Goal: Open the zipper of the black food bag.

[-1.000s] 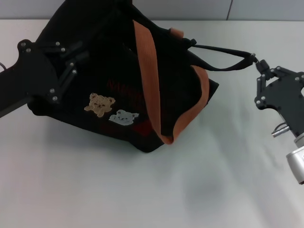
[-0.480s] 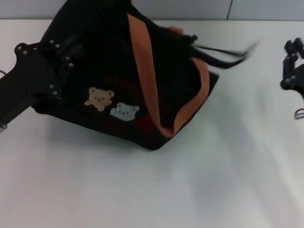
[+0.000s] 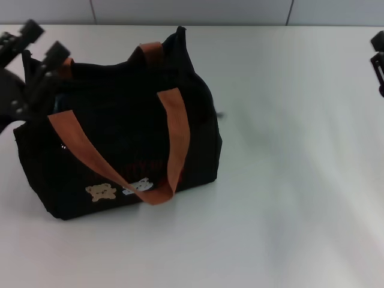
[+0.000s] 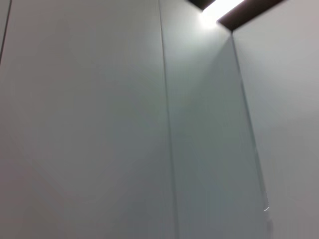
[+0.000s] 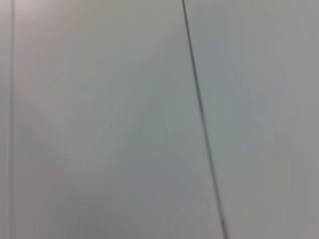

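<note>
The black food bag (image 3: 120, 138) stands upright on the white table, left of centre in the head view. Its two rust-brown handles (image 3: 177, 132) hang over the front and top, and the bear patches (image 3: 102, 192) sit low on the front. The bag's top is dark, and I cannot pick out the zipper along it. My left gripper (image 3: 43, 39) is at the bag's far left top corner, open, with nothing between its fingers (image 3: 30, 28). Only a sliver of my right gripper (image 3: 378, 60) shows at the right edge, well away from the bag. Both wrist views show grey wall panels, and the left one also a bright ceiling light.
The white table (image 3: 288, 180) stretches from the bag to the right edge and forward. A grey panelled wall (image 3: 192, 11) runs along the back.
The bag, tilted and stretched by a black strap toward the right gripper, has dropped back upright and shifted left. The right gripper let go and pulled away right; the left gripper released the bag and rose.
</note>
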### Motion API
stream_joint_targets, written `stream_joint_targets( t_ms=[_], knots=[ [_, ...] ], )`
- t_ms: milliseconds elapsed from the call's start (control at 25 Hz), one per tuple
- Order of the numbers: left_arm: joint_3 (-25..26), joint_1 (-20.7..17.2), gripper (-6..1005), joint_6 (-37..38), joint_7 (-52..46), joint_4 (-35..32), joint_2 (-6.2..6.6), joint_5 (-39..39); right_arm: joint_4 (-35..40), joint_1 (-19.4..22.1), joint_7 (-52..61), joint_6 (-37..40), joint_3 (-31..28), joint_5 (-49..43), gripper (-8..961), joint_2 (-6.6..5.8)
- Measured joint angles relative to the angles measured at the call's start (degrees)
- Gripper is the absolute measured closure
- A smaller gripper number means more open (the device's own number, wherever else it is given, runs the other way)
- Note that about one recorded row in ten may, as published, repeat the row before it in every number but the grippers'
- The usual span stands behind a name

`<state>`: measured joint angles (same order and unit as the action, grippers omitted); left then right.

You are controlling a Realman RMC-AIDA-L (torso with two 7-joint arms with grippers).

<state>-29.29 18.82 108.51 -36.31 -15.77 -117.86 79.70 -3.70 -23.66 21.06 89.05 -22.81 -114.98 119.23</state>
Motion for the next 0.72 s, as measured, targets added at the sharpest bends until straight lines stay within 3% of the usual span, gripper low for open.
stream_joint_targets(
  t_ms=[240, 320, 360, 400, 520, 560, 600, 720],
  knots=[
    [-2.2, -1.8, 426, 5.1, -8.4, -6.2, 1.31, 0.8, 6.0, -1.2, 10.8, 6.6, 3.8, -5.6, 350, -0.12],
    [-6.2, -2.4, 383, 5.6, -13.6, -11.2, 2.69, 3.8, 8.5, -1.8, 14.1, 9.1, 7.1, -6.3, 313, -0.16],
    [-8.6, -2.5, 361, 5.9, -15.1, -13.2, 3.47, 5.7, 11.5, -2.5, 17.8, 11.8, 12.2, -6.4, 294, -0.17],
    [-9.6, -2.5, 340, 6.0, -15.5, -14.0, 3.76, 6.3, 11.5, -2.5, 17.8, 11.8, 12.2, -6.4, 276, -0.17],
    [-14.3, -2.5, 275, 6.2, -18.3, -17.7, 5.15, 10.3, 16.4, -3.4, 21.7, 17.0, 23.3, -6.4, 204, -0.28],
    [-15.2, -2.4, 254, 6.2, -19.3, -18.6, 5.43, 11.8, 19.2, -3.9, 22.3, 21.2, 31.9, -6.4, 178, -0.54],
    [-15.8, -2.2, 232, 6.2, -20.3, -19.3, 5.61, 13.4, 19.2, -3.9, 22.3, 21.2, 31.9, -6.4, 151, -0.54],
    [-16.2, -1.3, 194, 6.3, -21.4, -19.8, 5.65, 17.3, 22.9, -4.6, 22.7, 26.3, 43.6, -6.5, 127, -0.77]
  ],
)
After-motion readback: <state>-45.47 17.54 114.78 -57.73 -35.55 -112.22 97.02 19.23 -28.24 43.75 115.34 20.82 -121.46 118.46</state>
